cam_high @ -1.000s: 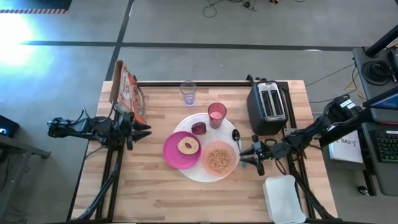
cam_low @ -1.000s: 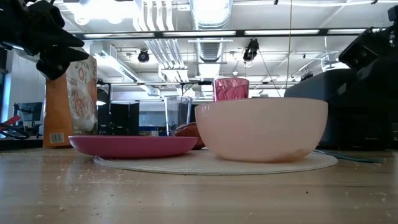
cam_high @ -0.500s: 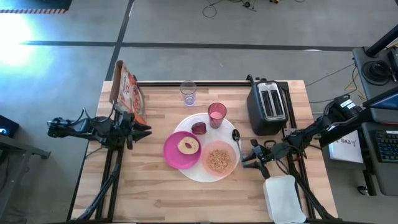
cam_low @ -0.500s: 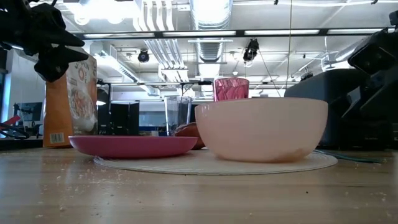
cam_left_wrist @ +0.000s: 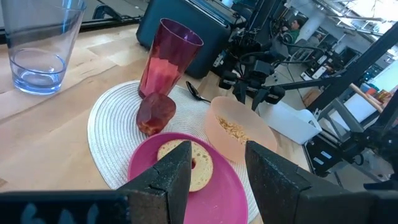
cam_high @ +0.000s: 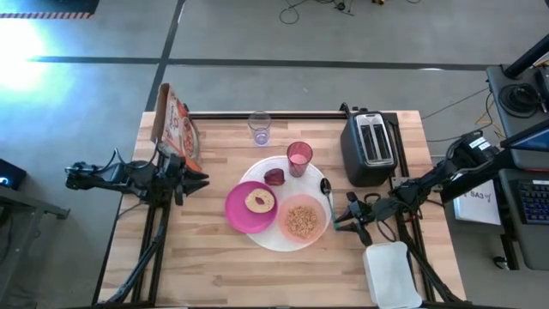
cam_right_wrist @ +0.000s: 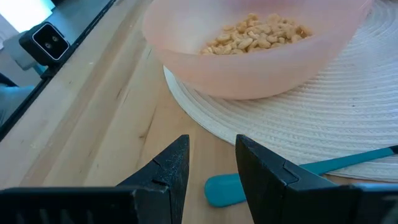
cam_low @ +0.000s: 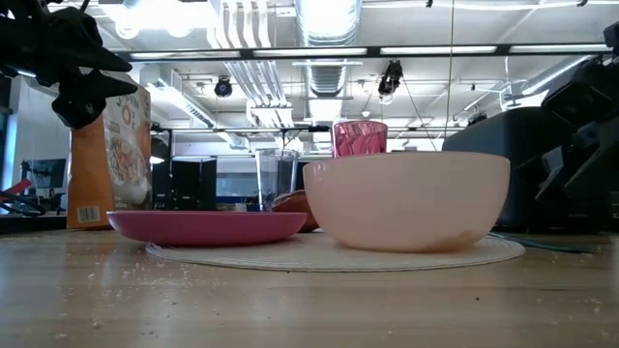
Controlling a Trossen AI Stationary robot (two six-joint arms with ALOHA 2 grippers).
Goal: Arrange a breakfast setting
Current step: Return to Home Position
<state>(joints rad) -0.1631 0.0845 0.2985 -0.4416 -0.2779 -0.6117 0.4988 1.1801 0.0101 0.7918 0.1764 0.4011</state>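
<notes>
A white round mat [cam_high: 264, 239] holds a magenta plate [cam_high: 238, 215] with a bagel half, a peach bowl [cam_right_wrist: 249, 62] of cereal, a pink cup [cam_high: 299, 157] and a dark red fruit [cam_left_wrist: 155, 114]. The teal-handled spoon [cam_right_wrist: 225, 188] lies at the mat's right edge. My right gripper [cam_right_wrist: 211, 152] stands open over the handle's end, with one finger on each side and apart from it. My left gripper [cam_left_wrist: 217, 155] hovers open left of the plate. The clear glass [cam_high: 260, 129] and the orange cereal box [cam_high: 176, 127] stand at the back.
A black toaster [cam_high: 371, 148] stands at the back right, close behind my right arm. A white container [cam_high: 392, 275] sits at the near right corner. Bare wood lies along the near edge and at the table's left.
My right gripper has tipped further down and swung a little toward the table's near edge, staying open over the spoon's handle. The setting's things have kept their places.
</notes>
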